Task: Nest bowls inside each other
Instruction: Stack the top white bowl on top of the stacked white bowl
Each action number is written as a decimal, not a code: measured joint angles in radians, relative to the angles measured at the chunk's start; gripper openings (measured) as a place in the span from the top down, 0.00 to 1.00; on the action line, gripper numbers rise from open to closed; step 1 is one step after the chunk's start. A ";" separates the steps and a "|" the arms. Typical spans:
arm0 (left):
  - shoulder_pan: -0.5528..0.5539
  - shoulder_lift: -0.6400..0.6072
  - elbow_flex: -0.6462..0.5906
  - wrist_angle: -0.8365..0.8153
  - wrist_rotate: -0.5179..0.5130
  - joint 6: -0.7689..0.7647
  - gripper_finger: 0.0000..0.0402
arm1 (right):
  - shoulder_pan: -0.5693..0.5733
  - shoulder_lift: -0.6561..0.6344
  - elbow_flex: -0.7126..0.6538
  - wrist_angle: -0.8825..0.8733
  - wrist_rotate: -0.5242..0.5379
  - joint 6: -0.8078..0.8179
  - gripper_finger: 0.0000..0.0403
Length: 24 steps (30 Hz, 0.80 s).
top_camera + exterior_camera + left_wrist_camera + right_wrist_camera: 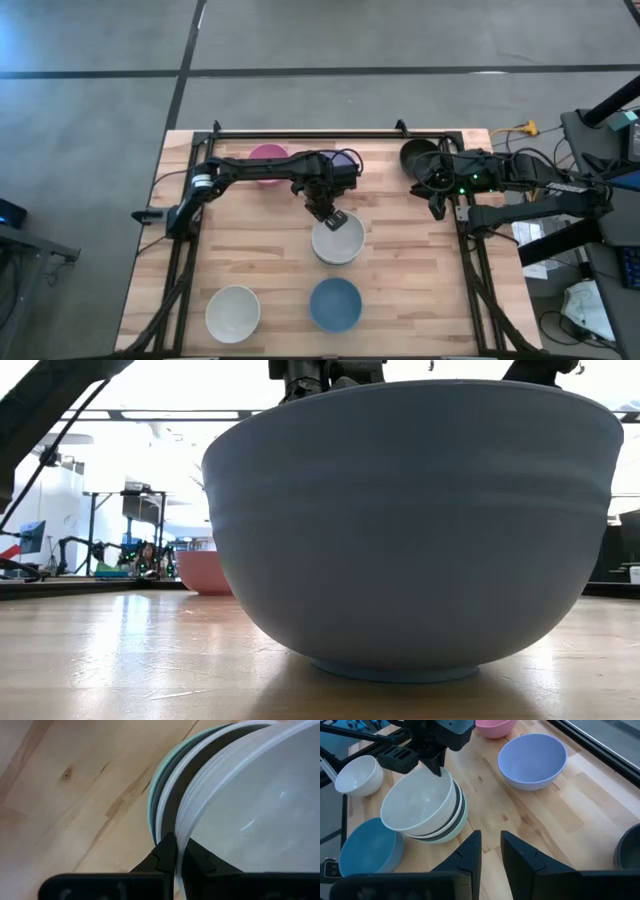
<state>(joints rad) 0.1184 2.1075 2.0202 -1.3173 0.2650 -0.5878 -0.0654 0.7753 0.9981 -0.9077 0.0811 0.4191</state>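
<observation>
Left gripper (436, 766) jaws pinch the top white bowl's (417, 802) rim; right gripper (490, 851) jaws slightly apart, idle.

Left claw (333, 218) pinched, right claw (490, 851) parted.

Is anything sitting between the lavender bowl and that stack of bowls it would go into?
Nothing visible does. In the right wrist view only bare wood lies between the lavender bowl and the stack. The left tool grips the stack's top rim, though.
</observation>
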 joint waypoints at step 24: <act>0.030 -0.027 0.070 0.001 0.095 0.097 0.76 | 0.000 0.000 0.000 0.000 -0.001 0.026 0.83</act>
<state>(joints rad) 0.1489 2.0808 2.0899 -1.3166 0.3596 -0.4906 -0.0654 0.7757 0.9981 -0.9077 0.0803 0.4454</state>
